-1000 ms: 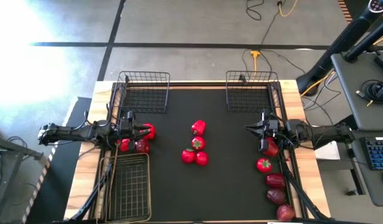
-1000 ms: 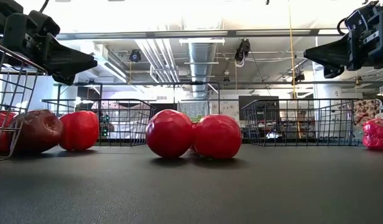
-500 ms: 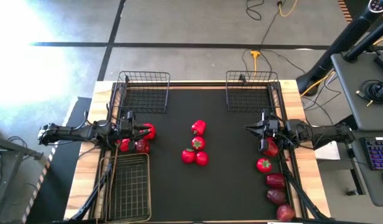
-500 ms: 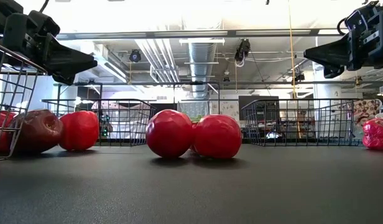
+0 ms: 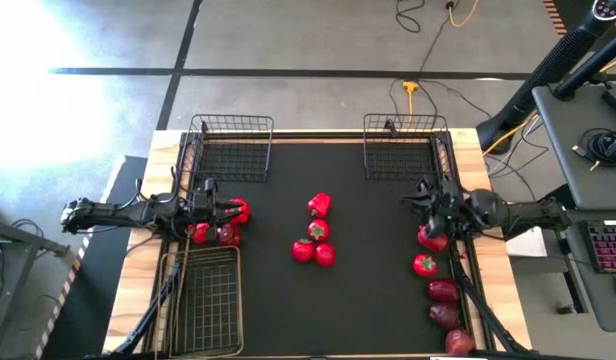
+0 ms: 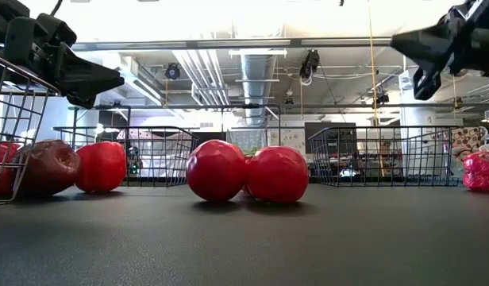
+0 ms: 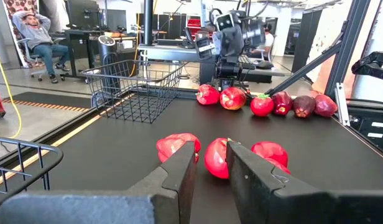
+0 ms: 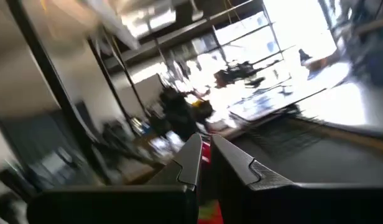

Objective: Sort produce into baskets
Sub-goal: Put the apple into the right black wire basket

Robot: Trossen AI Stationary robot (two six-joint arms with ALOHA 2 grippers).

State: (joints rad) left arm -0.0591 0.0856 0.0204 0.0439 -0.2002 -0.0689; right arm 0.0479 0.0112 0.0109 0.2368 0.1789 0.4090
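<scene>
Since the earlier frame, only the right gripper (image 5: 416, 198) has moved: it has rolled and drawn slightly back toward its own edge of the bench, while the left gripper (image 5: 243, 211) stays where it was.

Right jaws: clenched, nothing between them. They hang above the bench, with a red pepper (image 5: 432, 239) lying just below and behind them at the head of a row along the right edge: a tomato (image 5: 425, 265), then three dark apples (image 5: 444, 291).

Left jaws: nearly closed, empty, raised off the surface. A group of three red items (image 5: 228, 234) lies directly under the left wrist. The centre cluster (image 5: 314, 244) of four red pieces lies ahead of these jaws, well apart from both arms; in the left wrist view it shows past the fingertips (image 7: 189, 153).

Surface: a black mat (image 5: 368, 290) covers the bench, with wooden margins (image 5: 138, 290) at both sides. Two small wire baskets (image 5: 231, 147) stand at the far corners; the longer basket (image 5: 208, 300) sits at the near left.

Room: a person sits on a chair in the background of the left wrist view.
</scene>
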